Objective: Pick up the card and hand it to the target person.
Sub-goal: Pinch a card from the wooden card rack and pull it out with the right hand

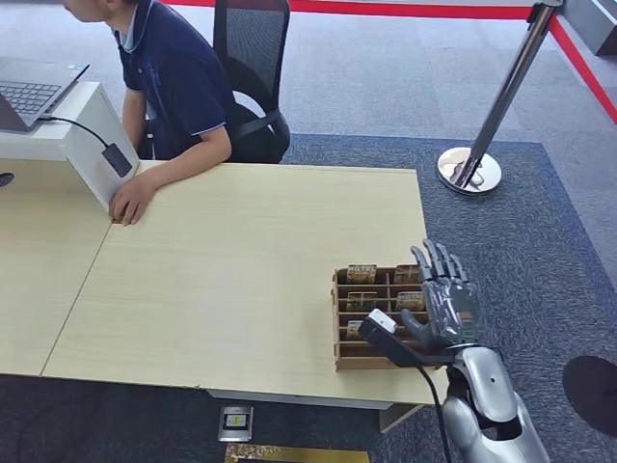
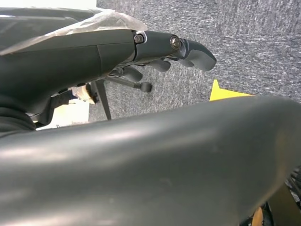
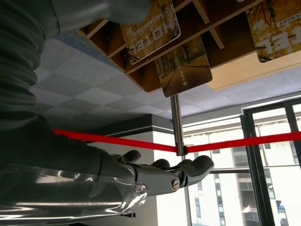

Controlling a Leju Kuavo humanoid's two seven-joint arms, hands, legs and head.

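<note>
A wooden card rack stands at the table's front right corner and holds several yellow-brown hotel cards. My right hand hovers at the rack's right side, fingers straight and apart, holding nothing. The right wrist view shows the cards in their slots close to the hand, with a gap between them. My left hand hangs over grey carpet with fingers stretched out and nothing in them. The person in a dark blue shirt sits at the table's far left, one hand resting on the tabletop.
The pale wooden table has wide bare room between the rack and the person. A laptop sits on a white stand at the far left. An office chair stands behind the person. A stanchion with red belt stands at the right.
</note>
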